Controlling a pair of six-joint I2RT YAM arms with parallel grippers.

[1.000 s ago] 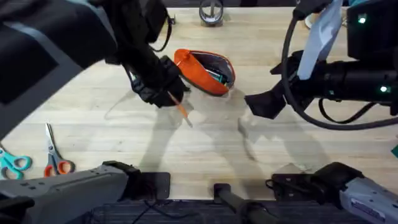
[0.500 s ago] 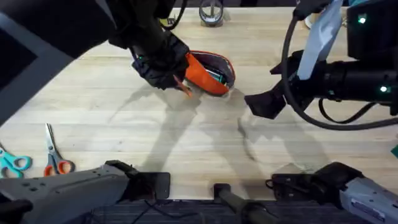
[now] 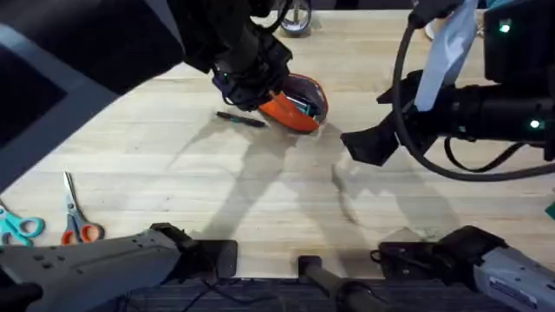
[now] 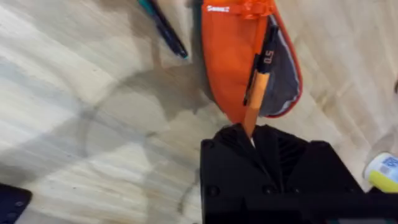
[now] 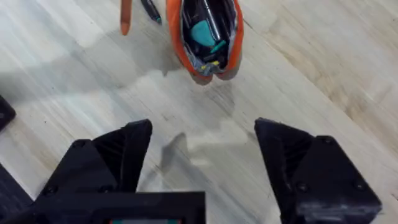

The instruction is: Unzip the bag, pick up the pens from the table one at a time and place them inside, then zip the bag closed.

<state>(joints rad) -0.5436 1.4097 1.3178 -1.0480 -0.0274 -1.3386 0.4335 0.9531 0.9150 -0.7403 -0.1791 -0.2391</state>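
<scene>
light wooden tabletop (image 3: 173, 165) spans the frame; upper centre, the unzipped orange bag (image 3: 295, 111) lies under the left tool (image 4: 251, 138), pinching an orange pen (image 4: 257, 93) at its mouth. right tool (image 5: 202, 158) spread. black pen (image 3: 240, 119) beside bag.

Bag (image 3: 295, 108) left half hidden under left arm, overhead.

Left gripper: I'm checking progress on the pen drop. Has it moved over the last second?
Yes. The left gripper has gone up and right in the overhead view, from the bare table to over the bag.
</scene>
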